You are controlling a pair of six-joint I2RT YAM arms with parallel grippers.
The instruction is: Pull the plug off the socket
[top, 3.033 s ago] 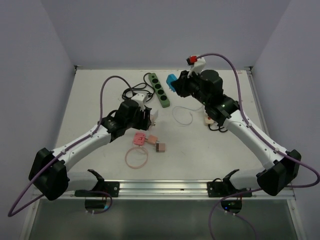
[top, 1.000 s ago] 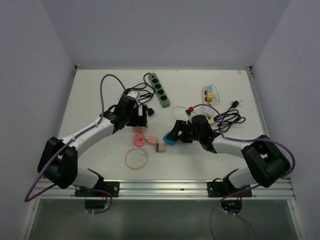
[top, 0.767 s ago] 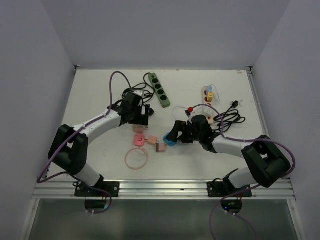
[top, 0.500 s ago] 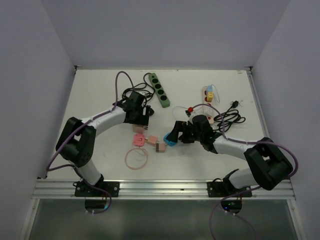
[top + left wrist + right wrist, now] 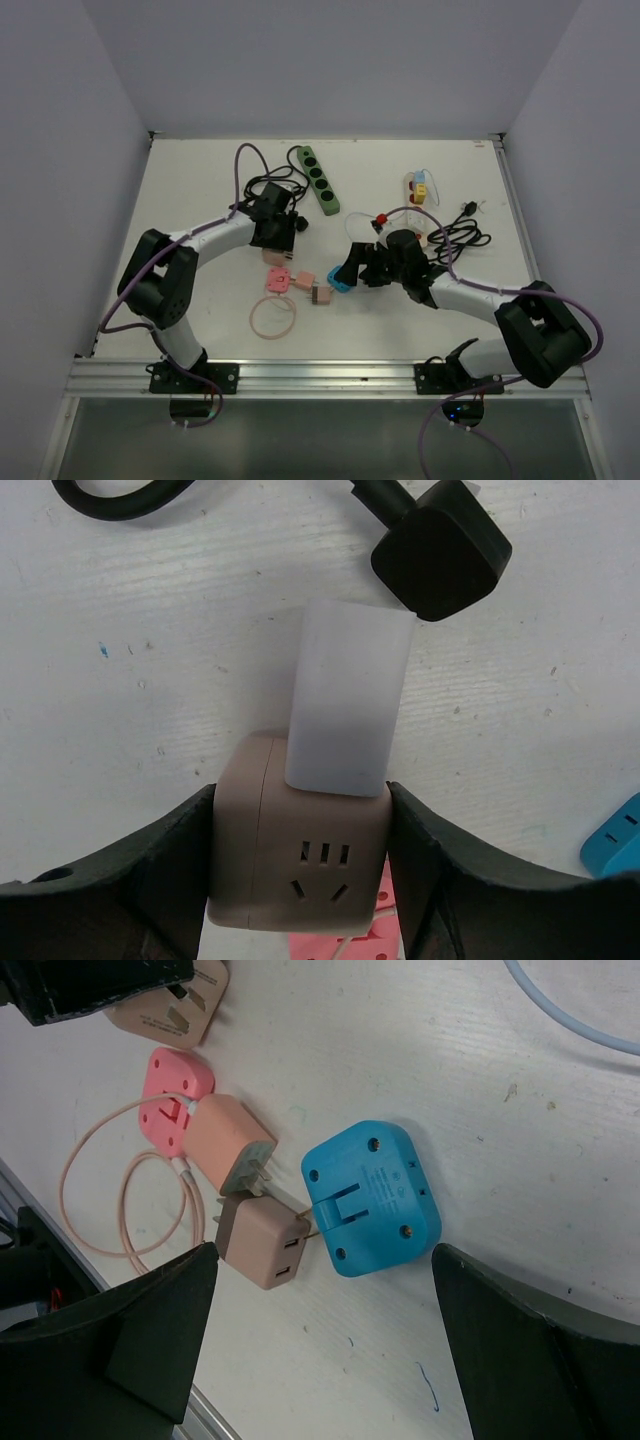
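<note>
A tan socket cube (image 5: pixel 300 870) sits on the white table with a white plug (image 5: pixel 345 695) standing in its top face. My left gripper (image 5: pixel 302 800) is shut on the cube, one black finger pressed against each side. In the top view that gripper (image 5: pixel 279 243) covers most of the cube. My right gripper (image 5: pixel 322 1250) is open low over the table, with a blue adapter (image 5: pixel 372 1198) lying loose between its fingers.
A small tan cube (image 5: pixel 258 1242), a peach adapter (image 5: pixel 228 1140) and a pink plug (image 5: pixel 175 1100) with a pink cable loop (image 5: pixel 272 318) lie beside the blue adapter. A black plug (image 5: pixel 440 550) lies just beyond the white one. A green power strip (image 5: pixel 320 180) and a white strip (image 5: pixel 418 195) lie further back.
My left gripper slid over the tan cube and its jaws now rest against its sides. The right gripper came down and opened wide around the blue adapter.
</note>
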